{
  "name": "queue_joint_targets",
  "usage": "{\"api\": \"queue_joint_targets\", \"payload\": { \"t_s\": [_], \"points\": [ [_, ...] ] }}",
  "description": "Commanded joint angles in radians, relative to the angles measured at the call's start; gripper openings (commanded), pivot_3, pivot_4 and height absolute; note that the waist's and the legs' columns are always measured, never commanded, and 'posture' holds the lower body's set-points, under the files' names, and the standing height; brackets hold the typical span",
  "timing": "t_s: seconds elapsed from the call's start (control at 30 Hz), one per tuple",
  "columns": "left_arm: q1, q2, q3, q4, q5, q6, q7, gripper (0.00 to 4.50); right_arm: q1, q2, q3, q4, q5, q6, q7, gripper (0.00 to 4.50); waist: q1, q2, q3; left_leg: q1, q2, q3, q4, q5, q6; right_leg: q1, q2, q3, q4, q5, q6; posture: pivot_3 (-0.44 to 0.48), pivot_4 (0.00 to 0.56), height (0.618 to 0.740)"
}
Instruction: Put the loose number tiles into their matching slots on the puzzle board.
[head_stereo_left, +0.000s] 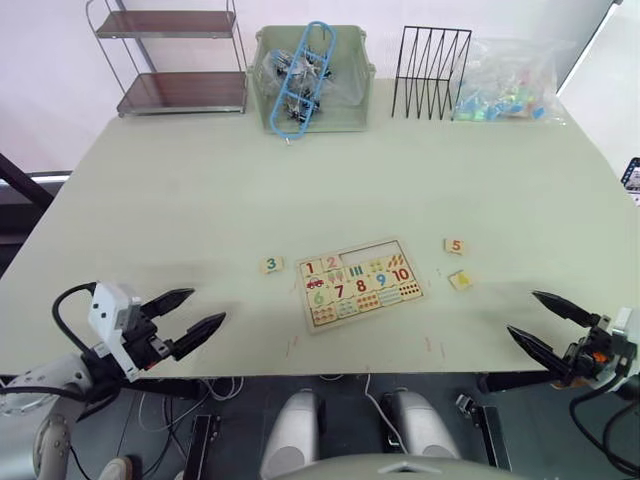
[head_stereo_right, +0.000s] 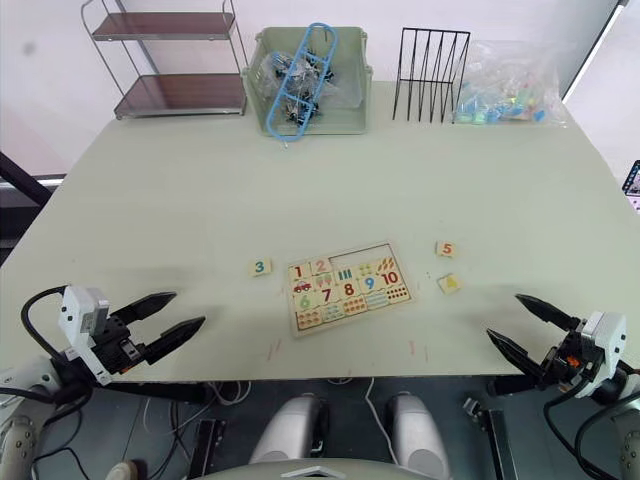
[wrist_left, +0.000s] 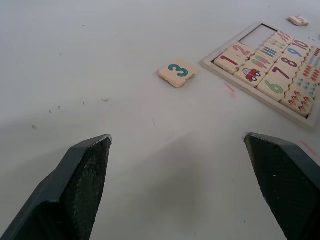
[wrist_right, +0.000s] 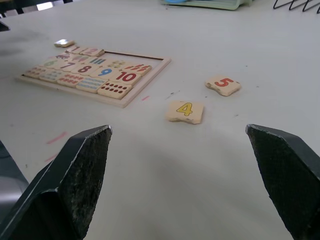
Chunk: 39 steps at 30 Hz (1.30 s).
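Right now both of your grippers are empty with their fingers spread apart, hovering low over the near edge of the table (head_stereo_left: 200, 180): the left gripper (head_stereo_left: 195, 312) at the near left corner, the right gripper (head_stereo_left: 540, 320) at the near right. Between them, near the front middle of the table, lies the puzzle board (head_stereo_left: 360, 284), turned slightly askew. Its far row already holds the red 1 tile (wrist_left: 229, 60) and the 2 tile (wrist_left: 242, 50) at the left end; the rest of that row is an open slot (wrist_left: 258, 36). You have three number tiles loose on the table. The green 3 tile (head_stereo_left: 271, 265) sits just off the board's left side, apart from it. The 5 tile (head_stereo_left: 455, 246) and the yellow 4 tile (head_stereo_left: 461, 281) lie to the board's right, near each other but not touching, the 5 farther from you.
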Motion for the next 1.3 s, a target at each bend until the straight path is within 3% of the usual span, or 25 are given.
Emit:
{"api": "queue_joint_targets", "payload": {
  "t_s": [0.03, 0.6, 0.9, 1.3],
  "points": [
    [0.006, -0.004, 0.008, -0.007, 0.015, -0.054, 0.005, 4.47, -0.001, 0.004, -0.028, 0.007, 0.003, -0.037, 0.003, 4.50, 0.000, 0.000, 0.000, 0.000, 0.000, 0.000, 0.000, 0.000, 0.000, 0.000, 0.000, 0.000, 0.000, 0.000, 0.000, 0.000, 0.150, 0.739],
    [-0.009, 0.009, -0.042, 0.040, 0.032, -0.103, -0.028, 4.47, -0.005, 0.016, -0.021, 0.039, -0.007, -0.091, -0.001, 4.50, 0.000, 0.000, 0.000, 0.000, 0.000, 0.001, 0.000, 0.000, 0.000, 0.000, 0.000, 0.000, 0.000, 0.000, 0.000, 0.000, 0.150, 0.739],
    [-0.051, 0.001, -0.047, 0.225, 0.046, -0.220, -0.107, 4.47, -0.019, 0.025, -0.010, 0.058, -0.019, -0.109, -0.009, 4.50, 0.000, 0.000, 0.000, 0.000, 0.000, 0.002, 0.000, 0.000, 0.000, 0.000, 0.000, 0.000, 0.000, 0.000, 0.000, 0.000, 0.150, 0.739],
    [-0.076, 0.005, -0.075, 0.245, 0.050, -0.251, -0.125, 4.47, -0.031, 0.027, -0.008, 0.061, -0.029, -0.111, -0.007, 4.50, 0.000, 0.000, 0.000, 0.000, 0.000, 0.001, 0.000, 0.000, 0.000, 0.000, 0.000, 0.000, 0.000, 0.000, 0.000, 0.000, 0.150, 0.739]
  ]
}}
